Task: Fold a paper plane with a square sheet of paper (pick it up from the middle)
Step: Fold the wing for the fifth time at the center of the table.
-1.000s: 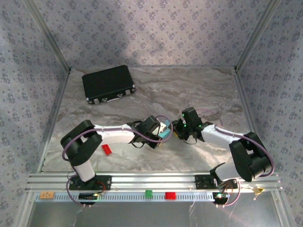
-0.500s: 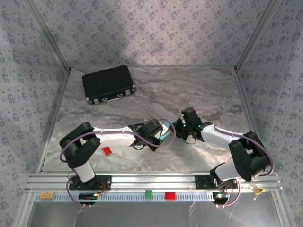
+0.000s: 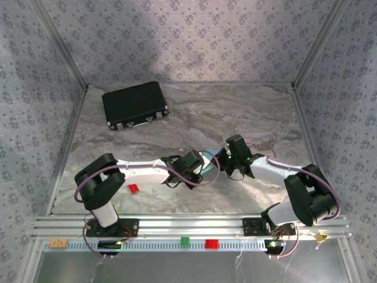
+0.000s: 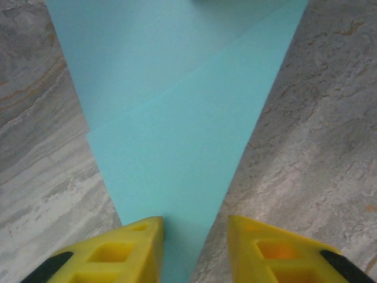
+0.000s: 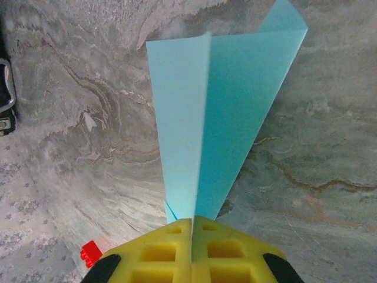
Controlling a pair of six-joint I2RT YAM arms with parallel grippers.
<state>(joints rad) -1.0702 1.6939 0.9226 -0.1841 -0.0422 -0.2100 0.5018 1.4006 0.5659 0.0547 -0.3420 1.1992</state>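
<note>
Being pinched by the right tool (image 5: 191,223), whose fingers are shut tight w/ no gap, the paper plane (image 5: 227,100) is being gripped at its narrow end. Its wings are fanning out ahead of that tool, w/ one flap standing up along the centre crease. The left tool (image 4: 194,223) is being shown w/ fingers apart at a narrow gap. The tapered paper is running between them and ahead, flat on the tabletop (image 4: 330,118). Whether those fingers are touching the paper can't be told.

Risks, as judged:
- A tear or crumple is being risked if the tools are pulled apart while both are gripping, the paper being thin.
- A slip is being risked at the right pinch, since only the tip is being gripped.
- A skewed crease is being risked if the left tool is closed off-centre.

A small red brick (image 5: 91,253) is lying left of the right tool, well apart from the paper, so prob. no snag.
</note>
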